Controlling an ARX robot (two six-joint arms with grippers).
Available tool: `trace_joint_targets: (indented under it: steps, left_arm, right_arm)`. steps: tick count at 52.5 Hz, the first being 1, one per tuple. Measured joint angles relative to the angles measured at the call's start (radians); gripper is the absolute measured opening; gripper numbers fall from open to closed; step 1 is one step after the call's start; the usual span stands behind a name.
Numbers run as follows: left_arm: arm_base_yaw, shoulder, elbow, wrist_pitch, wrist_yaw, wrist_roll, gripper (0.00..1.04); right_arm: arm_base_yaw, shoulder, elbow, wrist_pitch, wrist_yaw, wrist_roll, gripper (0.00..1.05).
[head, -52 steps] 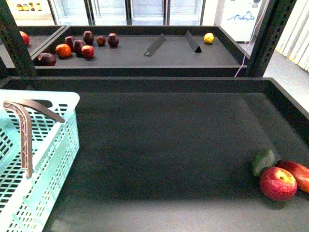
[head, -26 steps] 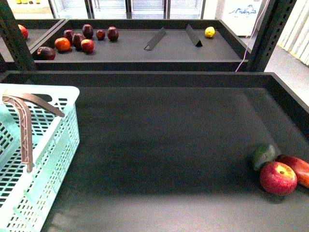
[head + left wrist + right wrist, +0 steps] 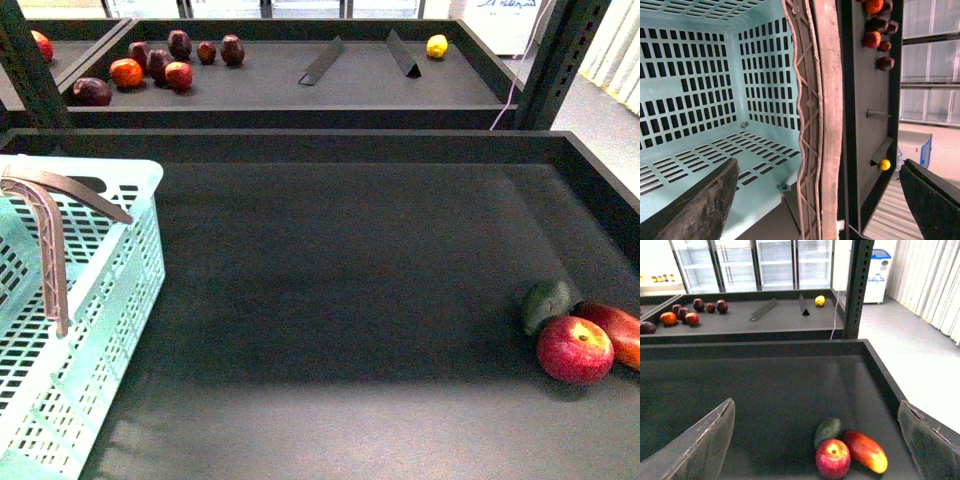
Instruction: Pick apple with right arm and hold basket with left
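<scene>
The red apple (image 3: 575,348) with a yellowish patch lies at the near right of the dark shelf tray (image 3: 330,290). In the right wrist view the apple (image 3: 832,458) sits ahead of and between the wide-apart fingers of my open right gripper (image 3: 816,405), with a gap to it. The mint-green slatted basket (image 3: 120,250) stands at the left edge, its brown handle (image 3: 50,250) raised. My open left gripper (image 3: 819,170) hangs over the basket (image 3: 690,75), and its handle (image 3: 825,125) runs between the fingers without touching them. Neither gripper shows in the front view.
A dark green avocado (image 3: 547,303) and an elongated red-orange fruit (image 3: 617,336) touch the apple. The tray's raised right wall (image 3: 600,200) stands close by them. A farther shelf holds several dark and red fruits (image 3: 150,70) and a yellow one (image 3: 437,46). A black post (image 3: 560,60) rises at right.
Everything in the front view has slid upward in the picture, as if the camera tipped down. The basket, apple and other fruit keep their places on the tray.
</scene>
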Motion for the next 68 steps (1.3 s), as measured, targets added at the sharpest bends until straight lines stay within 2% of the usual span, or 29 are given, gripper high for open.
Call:
trace_joint_targets:
  steps: [8, 21, 25, 38, 46, 58, 68]
  left_arm:
    - [0.022, 0.141, 0.127, 0.004, 0.089, 0.112, 0.98]
    - [0.026, 0.266, 0.218, -0.033, 0.081, 0.123, 0.98]
    - [0.028, 0.274, 0.226, -0.047, 0.073, 0.121, 0.84]
    - [0.028, 0.273, 0.232, -0.066, 0.069, 0.116, 0.5]
    - [0.027, 0.253, 0.235, -0.089, 0.064, 0.089, 0.17]
    - [-0.013, 0.192, 0.232, -0.14, 0.047, 0.101, 0.16]
    - [-0.151, 0.037, 0.229, -0.207, 0.01, 0.143, 0.16]
  right_arm:
    - [0.0, 0.0, 0.0, 0.0, 0.0, 0.0, 0.96]
    - [0.0, 0.0, 0.0, 0.0, 0.0, 0.0, 0.96]
    - [0.0, 0.0, 0.0, 0.0, 0.0, 0.0, 0.96]
    - [0.0, 0.0, 0.0, 0.0, 0.0, 0.0, 0.96]
    - [0.0, 0.0, 0.0, 0.0, 0.0, 0.0, 0.96]
    - [0.0, 0.0, 0.0, 0.0, 0.0, 0.0, 0.96]
    - [0.0, 0.0, 0.0, 0.0, 0.0, 0.0, 0.96]
